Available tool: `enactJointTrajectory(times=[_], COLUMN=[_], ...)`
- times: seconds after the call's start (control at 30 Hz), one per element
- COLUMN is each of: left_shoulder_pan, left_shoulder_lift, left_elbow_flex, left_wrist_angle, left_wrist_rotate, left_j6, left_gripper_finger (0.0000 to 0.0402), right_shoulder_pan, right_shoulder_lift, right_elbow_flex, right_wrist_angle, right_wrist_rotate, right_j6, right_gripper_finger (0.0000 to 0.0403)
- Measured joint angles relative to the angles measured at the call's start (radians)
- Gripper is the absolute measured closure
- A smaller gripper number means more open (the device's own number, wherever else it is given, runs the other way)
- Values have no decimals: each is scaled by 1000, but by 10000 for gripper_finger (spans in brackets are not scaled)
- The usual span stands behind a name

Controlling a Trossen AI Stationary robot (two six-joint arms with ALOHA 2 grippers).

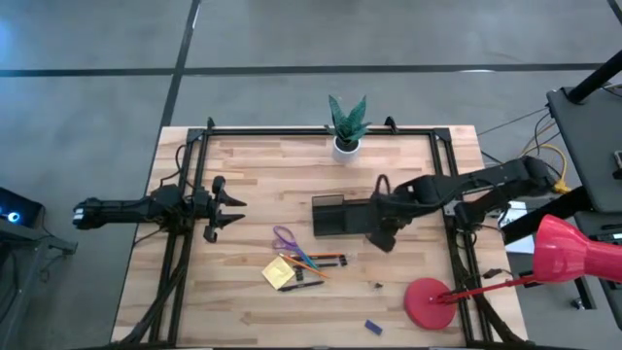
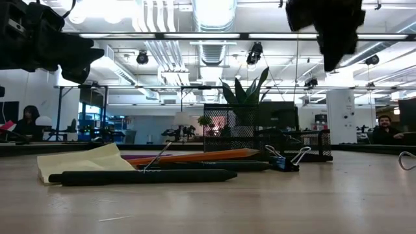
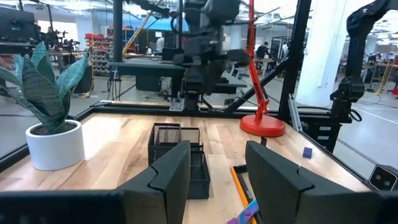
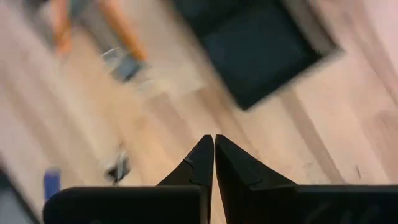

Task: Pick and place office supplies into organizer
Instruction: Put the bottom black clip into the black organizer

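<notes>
While my right gripper [image 1: 387, 241] hangs pinched closed and empty beside the black mesh organizer [image 1: 330, 215], I should spread its fingers before descending on the small black binder clip lying near the red lamp's base, my open left gripper [image 1: 229, 209] waiting aside.

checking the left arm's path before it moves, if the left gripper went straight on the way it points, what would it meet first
Probably the organizer: in the left wrist view it sits just beyond the open left gripper, slightly off centre. The orange pen lies nearby but low on the table. Height is unclear, so it might pass above.
</notes>
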Motion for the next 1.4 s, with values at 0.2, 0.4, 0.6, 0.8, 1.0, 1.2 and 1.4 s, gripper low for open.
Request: enactJointTrajectory(times=[0.2,0.4,0.6,0.8,1.0,1.2,1.4], left_shoulder_pan=[0,0,0,0,0,0,0], left_shoulder_lift=[0,0,-1,1,-1,1,0], left_elbow_flex=[0,0,0,0,0,0,0], left_wrist_angle=[0,0,0,0,0,0,0], left_wrist_rotate=[0,0,0,0,0,0,0], left_j6=[0,0,0,0,0,0,0], left_gripper_finger=[261,261,261,261,261,261,261], right_shoulder_pan=[54,68,119,223,284,310,345], right_shoulder_lift=[56,79,101,155,238,299,328], right_elbow_flex=[36,-17,-74,-137,-130,-100,-86], right_wrist_angle=[-2,17,76,120,186,264,363], right_wrist_rotate=[-81,-205,-209,-207,-207,-207,-167], right_j6=[-222,-287,-391,-420,-388,-323,-183], right_gripper_finger=[394,351,258,205,197,197,197])
